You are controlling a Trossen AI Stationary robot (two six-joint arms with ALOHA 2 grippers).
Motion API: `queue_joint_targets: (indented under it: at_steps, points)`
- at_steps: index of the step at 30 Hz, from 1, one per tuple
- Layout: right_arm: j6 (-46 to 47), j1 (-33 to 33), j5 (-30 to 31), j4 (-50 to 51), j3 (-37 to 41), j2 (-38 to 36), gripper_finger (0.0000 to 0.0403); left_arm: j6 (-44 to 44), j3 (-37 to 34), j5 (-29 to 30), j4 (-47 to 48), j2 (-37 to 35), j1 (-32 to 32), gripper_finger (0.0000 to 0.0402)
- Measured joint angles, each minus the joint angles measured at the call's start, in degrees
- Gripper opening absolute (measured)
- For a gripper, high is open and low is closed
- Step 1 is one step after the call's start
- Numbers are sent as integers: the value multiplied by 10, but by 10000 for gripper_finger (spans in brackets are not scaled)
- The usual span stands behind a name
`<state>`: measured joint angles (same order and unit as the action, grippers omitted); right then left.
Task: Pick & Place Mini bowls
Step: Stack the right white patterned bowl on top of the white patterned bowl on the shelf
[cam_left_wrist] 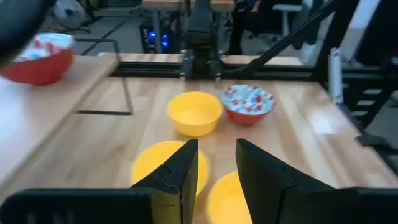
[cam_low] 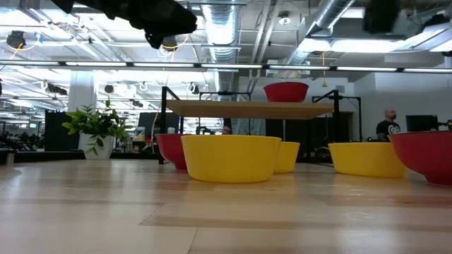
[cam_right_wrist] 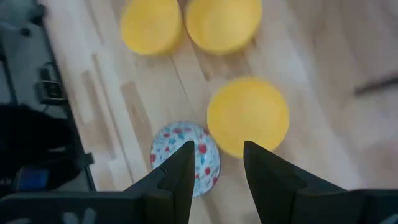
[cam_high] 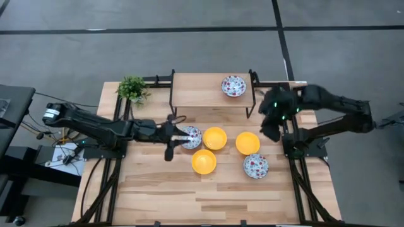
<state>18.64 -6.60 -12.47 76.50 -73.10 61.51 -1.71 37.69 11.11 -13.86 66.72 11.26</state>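
Three plain yellow bowls (cam_high: 214, 138) (cam_high: 247, 143) (cam_high: 203, 161) stand on the table. One speckled white bowl (cam_high: 255, 166) stands near them, and another (cam_high: 191, 137) at their left. The third speckled bowl (cam_high: 233, 86) stands on the raised wooden shelf (cam_high: 202, 91). My left gripper (cam_high: 187, 133) hangs open over the left speckled bowl, well above the table as the low view shows, and its wrist view looks past open fingers (cam_left_wrist: 214, 168) at yellow bowls (cam_left_wrist: 194, 113). My right gripper (cam_high: 271, 129) is open, raised by the shelf's right end, and looks down (cam_right_wrist: 217, 168) on a speckled bowl (cam_right_wrist: 185, 155) and a yellow one (cam_right_wrist: 247, 115).
A small green potted plant (cam_high: 132, 89) stands at the table's far left corner. The shelf's black metal legs (cam_high: 172, 94) (cam_high: 252, 94) stand on either side of the far middle. Bare wood (cam_high: 158, 195) lies along the near half of the table.
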Motion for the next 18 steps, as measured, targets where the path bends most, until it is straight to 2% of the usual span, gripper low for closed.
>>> queue_joint_targets:
  at_steps: [4,8,11,18]
  points:
    - [163,71,53,-36,90,-30,127,-6,0,2,-67,38,24,108]
    - [287,159,105,-76,168,-52,127,-7,3,54,-104,63,49,108]
    - [351,230,127,-110,216,-62,127,-7,19,84,-106,76,68,108]
    - [433,361,176,-187,272,-54,127,-29,54,86,-108,102,97,108]
